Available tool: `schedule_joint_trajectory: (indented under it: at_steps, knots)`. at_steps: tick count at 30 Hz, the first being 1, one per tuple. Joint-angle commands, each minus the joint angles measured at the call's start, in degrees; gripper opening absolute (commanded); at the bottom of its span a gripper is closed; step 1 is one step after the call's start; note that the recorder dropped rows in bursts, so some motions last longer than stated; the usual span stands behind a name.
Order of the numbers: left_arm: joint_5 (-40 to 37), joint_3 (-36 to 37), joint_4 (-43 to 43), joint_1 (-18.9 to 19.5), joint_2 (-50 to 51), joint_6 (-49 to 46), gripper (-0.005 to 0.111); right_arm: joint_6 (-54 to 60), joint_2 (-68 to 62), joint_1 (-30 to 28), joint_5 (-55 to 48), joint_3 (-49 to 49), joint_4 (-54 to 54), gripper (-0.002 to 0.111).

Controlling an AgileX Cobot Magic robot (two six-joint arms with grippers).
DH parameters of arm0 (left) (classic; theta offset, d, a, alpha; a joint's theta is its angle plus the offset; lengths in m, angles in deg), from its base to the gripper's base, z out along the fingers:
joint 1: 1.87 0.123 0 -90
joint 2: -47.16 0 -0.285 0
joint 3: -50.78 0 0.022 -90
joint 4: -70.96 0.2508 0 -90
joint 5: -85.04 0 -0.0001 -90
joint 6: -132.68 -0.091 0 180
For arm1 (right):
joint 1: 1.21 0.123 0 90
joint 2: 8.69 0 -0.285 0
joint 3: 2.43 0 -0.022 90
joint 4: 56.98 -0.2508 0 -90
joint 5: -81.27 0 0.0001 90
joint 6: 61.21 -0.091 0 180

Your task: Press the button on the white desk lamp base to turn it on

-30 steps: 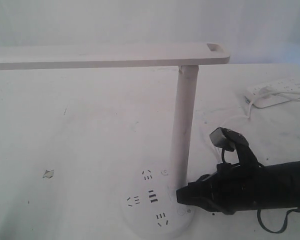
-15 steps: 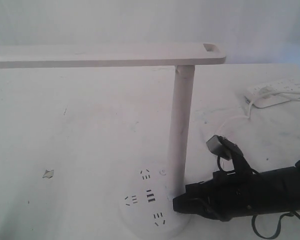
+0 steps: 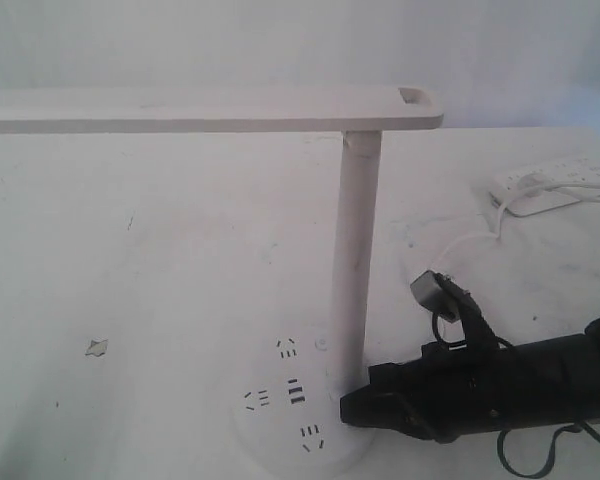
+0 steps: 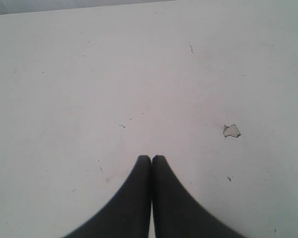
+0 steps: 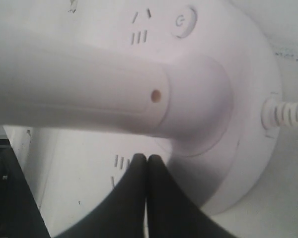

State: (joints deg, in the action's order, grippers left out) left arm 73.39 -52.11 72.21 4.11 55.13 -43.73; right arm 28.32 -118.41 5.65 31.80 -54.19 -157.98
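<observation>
The white desk lamp base (image 3: 280,425) stands at the front of the table, its tall pole (image 3: 355,270) carrying the long flat head (image 3: 210,110). My right gripper (image 3: 344,410) is shut, with its tips down on the base right beside the pole's foot. In the right wrist view the shut gripper (image 5: 147,157) rests on the base (image 5: 248,148) below the pole (image 5: 89,84). The button with the sun mark is hidden under those fingers. The smaller crescent button (image 5: 184,21) shows on the far side of the pole. My left gripper (image 4: 151,157) is shut over bare table.
A long white power strip (image 3: 555,185) lies at the back right, and a white cable (image 3: 470,240) runs from it toward the lamp. A small chip (image 3: 97,347) marks the table at the left. The lamp head overhangs the left half of the table.
My right gripper has moved left and down onto the base, covering the sun-mark button. The whole lamp has slid a little to the left. The left gripper's earlier state is not shown.
</observation>
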Motion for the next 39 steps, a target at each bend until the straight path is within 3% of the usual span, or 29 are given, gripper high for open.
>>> schedule_joint_trajectory:
  at_steps: [1, 9, 33, 39]
  knots:
    - [0.09, 0.11, -0.03, -0.47, -0.18, 0.0, 0.0, 0.24, 1.4, 0.05, 3.4, 0.39, 2.8, 0.0]
    - [0.09, 0.11, -0.03, -0.47, -0.18, 0.0, 0.0, -1.83, 5.36, 0.05, 3.4, 0.4, 3.26, 0.0]
    - [0.09, 0.11, -0.03, -0.47, -0.18, 0.0, 0.0, -2.38, 1.67, 0.05, 0.47, 0.4, 1.94, 0.0]
    - [0.09, 0.11, -0.03, -0.47, -0.18, 0.0, 0.0, -2.23, 1.67, 0.05, 3.66, 0.4, 2.38, 0.0]
